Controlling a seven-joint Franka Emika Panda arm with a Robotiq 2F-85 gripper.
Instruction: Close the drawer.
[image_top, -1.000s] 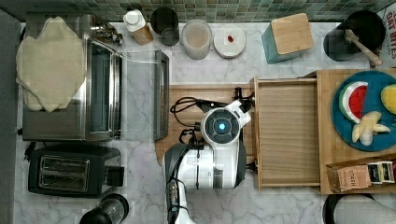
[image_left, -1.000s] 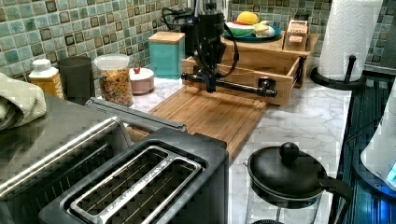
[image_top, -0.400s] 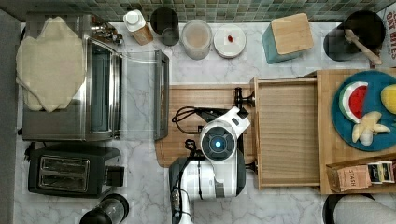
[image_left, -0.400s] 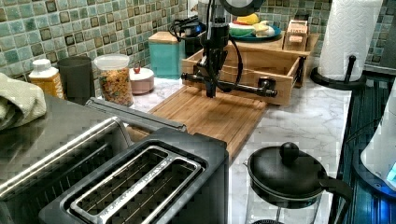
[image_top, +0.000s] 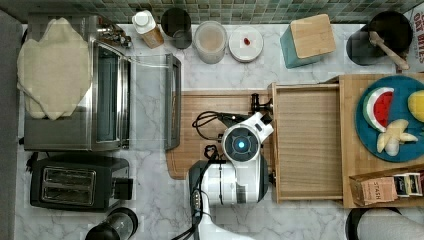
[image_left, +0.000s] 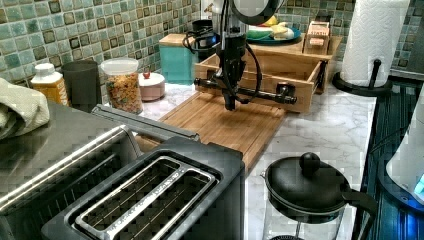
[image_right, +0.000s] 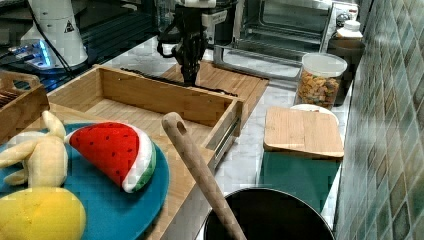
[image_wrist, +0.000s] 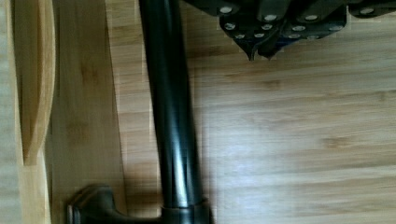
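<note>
The drawer (image_top: 307, 142) is a shallow light-wood tray pulled out of a wooden box toward the top view's left. A dark bar handle (image_left: 250, 92) runs along the drawer's front (image_left: 260, 102). My gripper (image_left: 230, 104) points down just in front of this handle, above the cutting board (image_top: 200, 102). In the wrist view the fingertips (image_wrist: 254, 53) are pressed together, shut on nothing, beside the handle (image_wrist: 170, 116) without touching it. In the right view the gripper (image_right: 190, 75) hangs behind the drawer's front wall (image_right: 165, 100). My wrist (image_top: 241, 144) hides the fingers in the top view.
A toaster oven (image_top: 100, 100) with its door open lies at the top view's left, with a toaster (image_top: 75, 187) below it. Jars (image_top: 210, 42) and a teal block (image_top: 307, 40) line the tiled wall. A plate of toy fruit (image_top: 372, 142) sits on the box. A black pot (image_left: 305, 190) and paper towels (image_left: 375, 40) stand nearby.
My arm has moved down and come a little closer to the handle. The drawer has not moved.
</note>
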